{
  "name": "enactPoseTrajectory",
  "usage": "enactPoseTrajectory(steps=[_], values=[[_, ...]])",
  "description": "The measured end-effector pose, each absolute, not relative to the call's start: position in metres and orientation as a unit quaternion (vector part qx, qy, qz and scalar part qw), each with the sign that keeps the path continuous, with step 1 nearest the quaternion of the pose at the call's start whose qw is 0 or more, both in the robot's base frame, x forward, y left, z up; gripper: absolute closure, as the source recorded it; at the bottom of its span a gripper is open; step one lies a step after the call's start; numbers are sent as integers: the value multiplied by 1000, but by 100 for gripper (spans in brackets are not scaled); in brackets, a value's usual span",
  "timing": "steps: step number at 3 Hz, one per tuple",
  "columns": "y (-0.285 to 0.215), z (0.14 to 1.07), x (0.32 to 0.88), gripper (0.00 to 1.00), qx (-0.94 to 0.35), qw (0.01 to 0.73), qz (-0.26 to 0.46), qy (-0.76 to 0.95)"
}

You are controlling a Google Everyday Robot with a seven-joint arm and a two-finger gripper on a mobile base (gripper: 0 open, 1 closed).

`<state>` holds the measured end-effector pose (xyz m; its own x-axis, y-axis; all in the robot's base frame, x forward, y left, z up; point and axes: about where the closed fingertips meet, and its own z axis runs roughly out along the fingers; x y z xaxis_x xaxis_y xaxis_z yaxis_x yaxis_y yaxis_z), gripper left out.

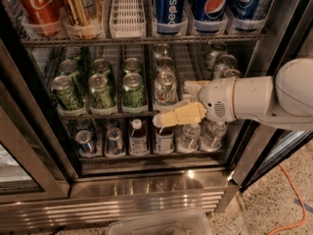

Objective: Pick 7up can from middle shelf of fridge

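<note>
The fridge (146,190) stands open with a steel base. Its middle shelf (98,115) is a wire rack with white lane trays. The front 7up can (165,86), pale silver with green print, stands upright in the fourth lane, with more 7up cans (165,64) behind it. My gripper (171,103) reaches in from the right on a white arm (254,99). Its yellowish fingers are spread apart: the lower finger (178,115) lies just below and in front of the can, the upper one (194,85) to its right. It holds nothing.
Darker green cans (100,89) fill the three left lanes. Silver cans (222,62) stand in the right lane. Coke (36,6) and Pepsi cans (168,6) are above, small bottles (138,136) below. A plastic bin (161,224) and an orange cable (288,199) lie on the floor.
</note>
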<state>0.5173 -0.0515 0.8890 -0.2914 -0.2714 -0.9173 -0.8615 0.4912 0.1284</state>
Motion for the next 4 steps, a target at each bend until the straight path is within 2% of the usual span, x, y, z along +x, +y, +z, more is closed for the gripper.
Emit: enactPoseTrajectory(steps=[4], values=[[-56, 872, 550, 0, -357, 502, 293, 731]])
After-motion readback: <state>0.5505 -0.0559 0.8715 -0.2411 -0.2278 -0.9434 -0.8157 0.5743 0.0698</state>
